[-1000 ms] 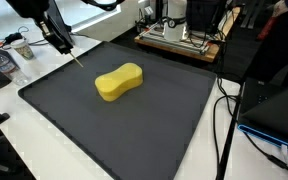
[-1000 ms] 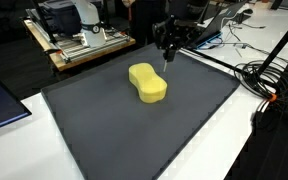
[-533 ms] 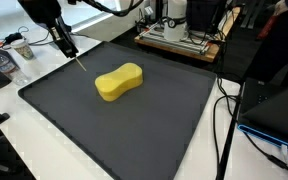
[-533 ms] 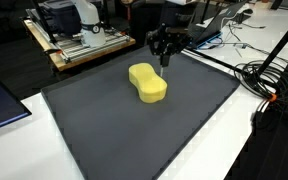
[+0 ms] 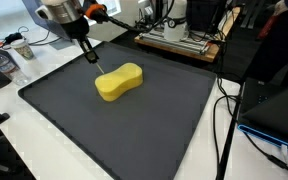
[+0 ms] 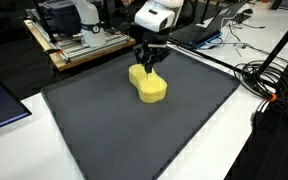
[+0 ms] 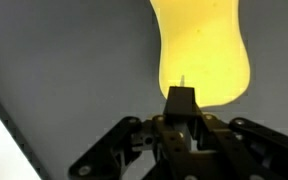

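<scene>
Yellow peanut-shaped foam sponge [image 5: 119,81] is laid flat, dark grey mat [image 5: 134,130] under it. Claw [image 5: 90,54] is kept closed on thin pale stick [image 7: 182,82], just above the sponge's end. Sponge is judged light, soft and squashy, best pinched across its narrow waist.

We're in a robotics lab, folks: cables [image 6: 267,78] trail off the white desk [image 5: 29,150], gear sits on a wooden board [image 5: 180,40], and a black mat [image 5: 134,130] covers the worktop.

Wrist view was blurred. Sponge [image 7: 199,50] was cut off by the top edge, its near end partly hidden behind the hand [image 7: 181,100]. Thin item [image 7: 182,83] pinched there was too small to identify. Arm [image 5: 59,8] was cropped at the top in an exterior view.
</scene>
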Controlling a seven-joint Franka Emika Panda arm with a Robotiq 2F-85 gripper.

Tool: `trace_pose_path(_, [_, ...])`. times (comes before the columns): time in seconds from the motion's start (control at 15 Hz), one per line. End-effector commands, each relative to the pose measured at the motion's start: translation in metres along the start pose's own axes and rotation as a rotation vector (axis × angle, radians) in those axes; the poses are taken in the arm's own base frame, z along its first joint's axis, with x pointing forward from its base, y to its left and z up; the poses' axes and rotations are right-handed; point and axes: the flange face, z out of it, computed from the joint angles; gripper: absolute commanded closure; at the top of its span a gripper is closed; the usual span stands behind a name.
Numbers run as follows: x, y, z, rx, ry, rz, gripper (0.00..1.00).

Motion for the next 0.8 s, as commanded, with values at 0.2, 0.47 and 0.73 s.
trace_pose_path(0.2, [-0.021, 0.003, 0.010, -0.001, -0.014, -0.012, 0.84])
trace_pose_path(0.47, [-0.023, 0.004, 0.008, 0.001, -0.012, -0.012, 0.84])
trace_pose_path(0.73, [-0.021, -0.003, 0.007, 0.021, 0.039, 0.008, 0.96])
